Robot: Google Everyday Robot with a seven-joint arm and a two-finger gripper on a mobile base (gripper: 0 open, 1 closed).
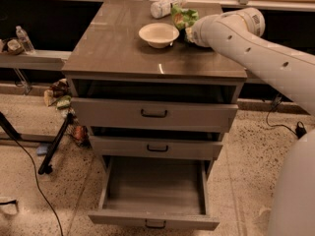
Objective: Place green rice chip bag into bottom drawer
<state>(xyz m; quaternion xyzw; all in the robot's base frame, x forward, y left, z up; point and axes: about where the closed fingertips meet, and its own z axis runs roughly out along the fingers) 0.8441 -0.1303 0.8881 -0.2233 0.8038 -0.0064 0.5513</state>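
The green rice chip bag [183,17] lies on the cabinet top at the back right, between a cream bowl and my arm. My gripper [190,32] is at the end of the white arm, right at the near side of the bag; the wrist hides most of it. The bottom drawer [155,187] is pulled wide open below, and its grey floor is bare.
A cream round bowl [158,34] sits flat on the cabinet top [118,48], just left of the gripper. A clear bottle [165,6] lies on its side behind the bowl. The top drawer [153,113] and the middle drawer [156,147] stand slightly ajar. Cables and clutter lie on the floor at left [54,146].
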